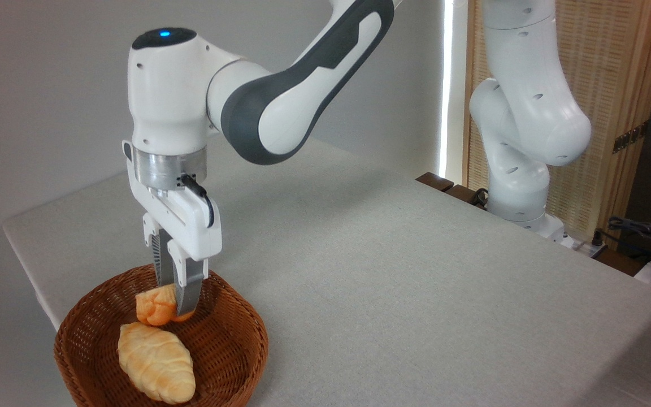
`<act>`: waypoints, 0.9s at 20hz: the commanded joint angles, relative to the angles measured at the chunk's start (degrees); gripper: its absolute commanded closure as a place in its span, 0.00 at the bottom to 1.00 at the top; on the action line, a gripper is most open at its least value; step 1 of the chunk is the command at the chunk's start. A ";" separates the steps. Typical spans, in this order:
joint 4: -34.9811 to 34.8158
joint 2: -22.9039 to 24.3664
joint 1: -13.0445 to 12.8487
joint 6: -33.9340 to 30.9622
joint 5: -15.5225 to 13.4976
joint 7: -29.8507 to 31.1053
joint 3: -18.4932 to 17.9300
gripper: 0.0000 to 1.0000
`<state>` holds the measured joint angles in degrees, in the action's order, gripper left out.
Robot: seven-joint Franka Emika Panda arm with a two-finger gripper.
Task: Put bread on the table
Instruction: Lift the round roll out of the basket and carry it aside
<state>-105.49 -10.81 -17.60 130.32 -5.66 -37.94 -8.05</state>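
The claw (174, 299) pinched the bread (154, 308) between its two fingers, the near finger covering its right side. The bread (small and orange) was held inside the basket (229, 345), just behind the long loaf (156, 362), not on the table (416, 271).

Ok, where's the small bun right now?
Lower left of the camera view: the bun is clamped in the gripper inside the wicker basket, just behind the oval loaf.

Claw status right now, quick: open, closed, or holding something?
Claw: closed on the bun, held inside the basket.
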 commanded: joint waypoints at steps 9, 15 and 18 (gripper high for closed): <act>-0.68 12.39 -0.16 -19.20 -0.05 2.52 -0.82 0.48; -3.23 12.22 -0.59 -27.23 0.21 3.65 -0.56 0.00; -3.41 10.20 -1.03 -27.14 0.04 3.48 -0.12 0.00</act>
<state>-108.63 0.93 -17.88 103.85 -5.66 -35.55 -8.39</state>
